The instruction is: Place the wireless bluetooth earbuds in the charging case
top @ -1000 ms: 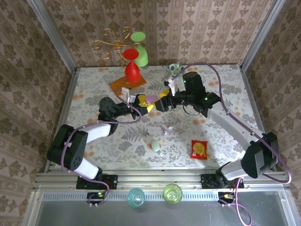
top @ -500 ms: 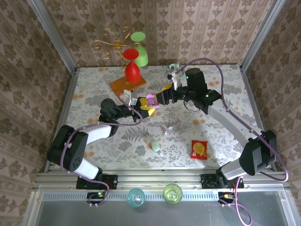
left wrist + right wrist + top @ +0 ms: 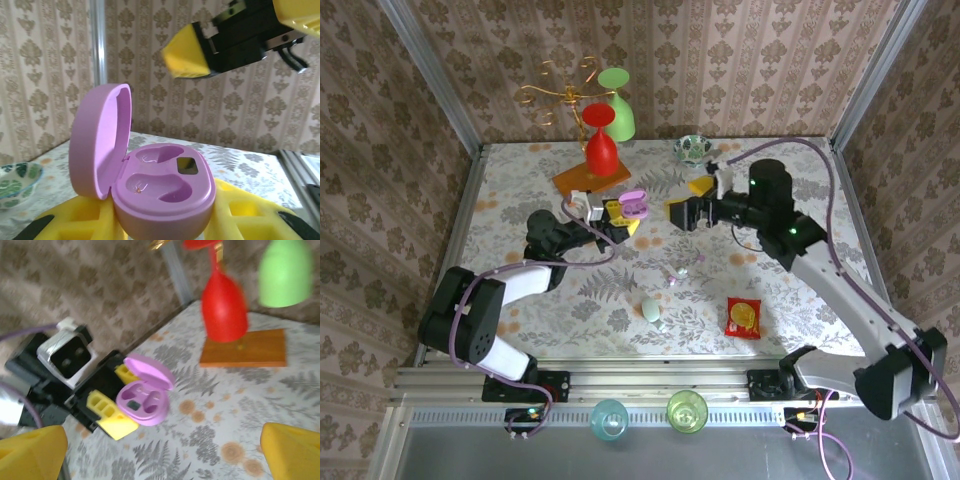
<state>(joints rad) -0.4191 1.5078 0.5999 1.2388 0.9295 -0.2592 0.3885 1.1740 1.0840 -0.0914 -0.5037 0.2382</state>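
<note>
**Lilac case held open, earbuds lying loose on the bench**

Left hand (image 3: 617,218) is gripping the lilac charging case (image 3: 634,203) between its yellow fingers, holding it above the floral bench (image 3: 520,180) near the middle. The case's lid is standing open, hinged up at the side, and in the left wrist view its two moulded wells are facing up with a small dark square between them.

Right hand (image 3: 685,200) is hovering just beside the case, apart from it, with its yellow fingers spread wide and nothing between them. In the right wrist view the case is sitting well ahead of those fingertips.

Lilac earbuds (image 3: 674,277) are lying on the bench nearer the arm bases than the two hands. A pale mint-white piece (image 3: 651,310) is lying nearer still to the bases; it is too small to tell what it is. A red snack packet (image 3: 742,317) is resting to the right of it. At the far side, a red goblet (image 3: 602,150) is hanging upside down from a gold rack over a wooden board (image 3: 590,178), and a patterned bowl (image 3: 693,148) is sitting near the back wall.
</note>
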